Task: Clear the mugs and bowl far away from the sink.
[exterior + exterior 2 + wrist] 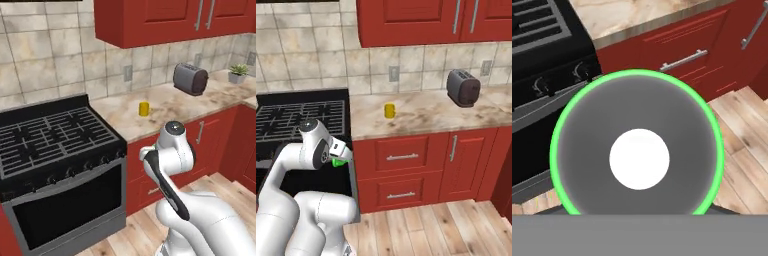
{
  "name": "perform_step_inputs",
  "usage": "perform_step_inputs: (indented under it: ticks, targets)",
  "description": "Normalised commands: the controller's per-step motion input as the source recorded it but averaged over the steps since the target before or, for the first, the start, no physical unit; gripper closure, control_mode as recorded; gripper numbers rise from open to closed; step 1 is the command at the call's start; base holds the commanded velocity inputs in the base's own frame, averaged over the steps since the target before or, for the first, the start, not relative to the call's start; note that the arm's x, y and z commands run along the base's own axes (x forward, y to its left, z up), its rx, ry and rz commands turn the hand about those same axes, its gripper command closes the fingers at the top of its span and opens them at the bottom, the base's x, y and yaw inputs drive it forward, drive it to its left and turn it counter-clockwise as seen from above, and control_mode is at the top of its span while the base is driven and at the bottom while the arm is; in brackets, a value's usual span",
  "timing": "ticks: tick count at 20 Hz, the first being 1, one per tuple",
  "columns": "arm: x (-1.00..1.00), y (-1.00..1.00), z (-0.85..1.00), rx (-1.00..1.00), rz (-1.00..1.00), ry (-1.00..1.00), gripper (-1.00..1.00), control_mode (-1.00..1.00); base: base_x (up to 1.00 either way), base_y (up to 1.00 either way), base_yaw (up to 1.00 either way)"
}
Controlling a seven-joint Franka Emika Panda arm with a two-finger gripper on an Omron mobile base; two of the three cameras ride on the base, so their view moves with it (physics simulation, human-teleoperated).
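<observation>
Seemingly the gripper [342, 159] grips the green mug [637, 145]; no readable writing shows.

No readable text, labels, brands, numbers or signs anywhere. Stove [55, 150] knobs and front panel: unmarked. Toaster [190, 79] at far right of counter: plain dark body, no logo. Yellow mug [144, 108]: plain. Green mug [637, 145] seen close from above: plain rim, nothing printed. Cabinet doors blank.
</observation>
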Motion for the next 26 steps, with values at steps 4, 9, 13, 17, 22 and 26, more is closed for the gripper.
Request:
perform_step_inputs:
  ticks: [4,9,13,17,22,26]
  targets:
    - [0.00,0.00,0.00,0.00,0.00,0.00,1.00,1.00,1.00,-1.00,-0.16]
    - [0.00,0.00,0.00,0.00,0.00,0.00,1.00,1.00,1.00,-1.00,-0.10]
    - [0.00,0.00,0.00,0.00,0.00,0.00,1.00,1.00,1.00,-0.82,-0.03]
    - [0.00,0.00,0.00,0.00,0.00,0.00,1.00,1.00,1.00,-0.32,0.00]
    - [0.05,0.09,0.03,0.00,0.06,0.00,1.00,-1.00,0.52,0.12,0.11]
    - [0.38,0.70,0.17,0.00,0.31,0.04,1.00,-1.00,0.00,0.00,0.00]
